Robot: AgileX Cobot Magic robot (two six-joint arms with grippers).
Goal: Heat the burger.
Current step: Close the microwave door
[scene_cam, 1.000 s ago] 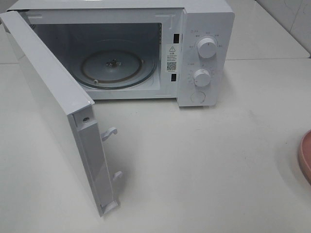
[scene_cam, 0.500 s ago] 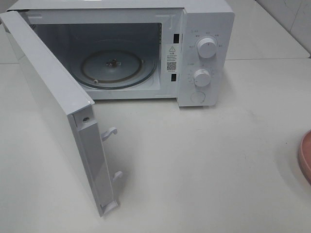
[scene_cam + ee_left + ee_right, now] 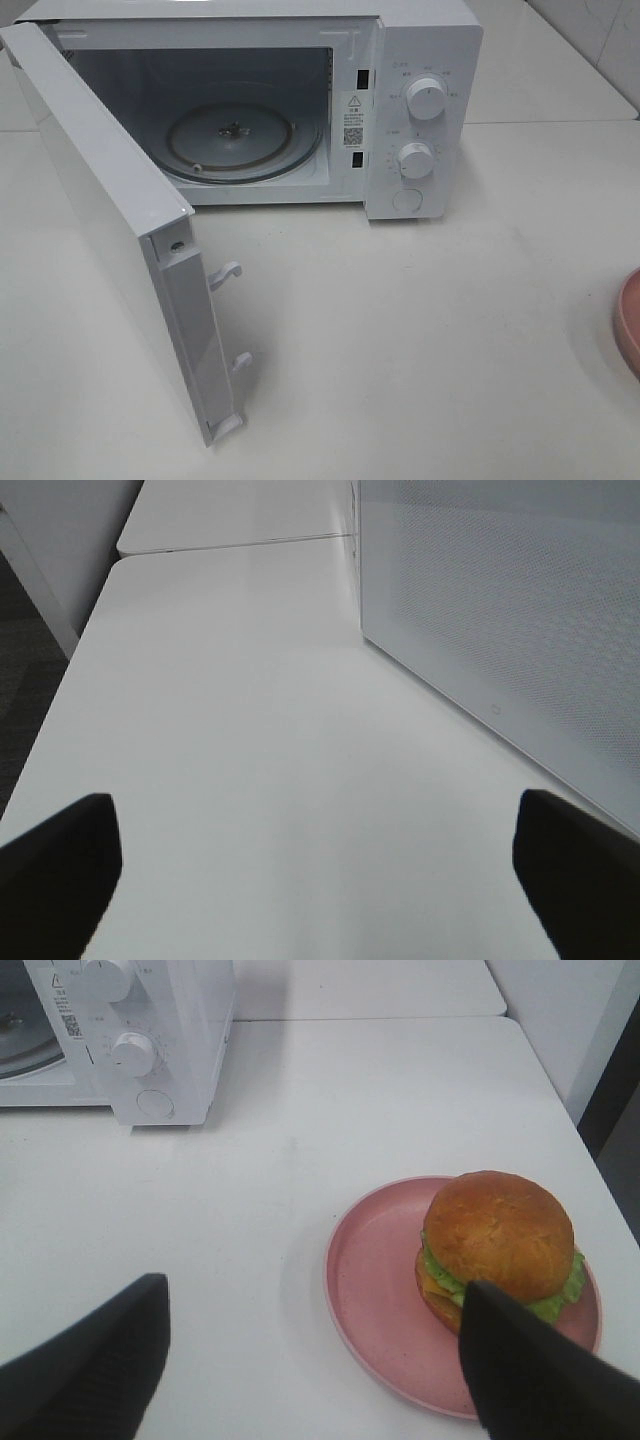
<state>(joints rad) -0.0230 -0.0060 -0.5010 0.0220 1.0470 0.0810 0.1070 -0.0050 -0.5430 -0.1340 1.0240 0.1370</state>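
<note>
With both grippers' jaws held apart and empty, the burger [image 3: 497, 1243] should be gripped gently, clear of the plate [image 3: 375, 1290].

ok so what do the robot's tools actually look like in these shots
Only the fingertips show, in the wrist views. The left tool has two plain black, matte fingers with blunt, rounded-off ends. The right tool has the same black fingers, with a faintly ribbed, textured surface. No cables, markings or arm links are visible, and neither arm appears in the high view.
</note>
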